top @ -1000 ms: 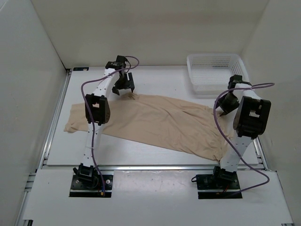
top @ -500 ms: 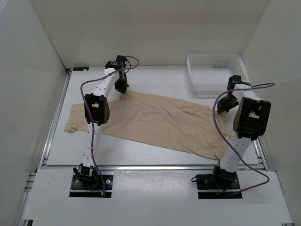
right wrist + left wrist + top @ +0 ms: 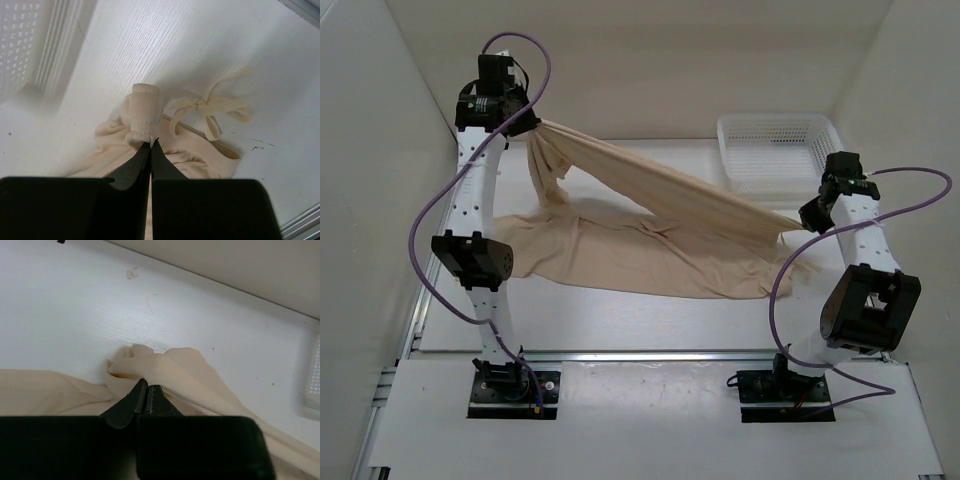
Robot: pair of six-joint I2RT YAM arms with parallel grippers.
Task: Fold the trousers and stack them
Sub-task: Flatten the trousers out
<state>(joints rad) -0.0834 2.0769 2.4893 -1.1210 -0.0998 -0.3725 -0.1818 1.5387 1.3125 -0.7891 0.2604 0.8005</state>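
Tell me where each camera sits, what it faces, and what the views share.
Top external: above and behind the arms, looking down at the table; both show whole.
Left wrist: on the left gripper, facing the trousers it pinches.
Right wrist: on the right gripper, looking down at the pinched waistband and drawstring.
Shared: every view shows the trousers.

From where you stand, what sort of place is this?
Likely a robot test cell: white walls box in a white table, a white plastic mesh basket, thin beige fabric trousers.
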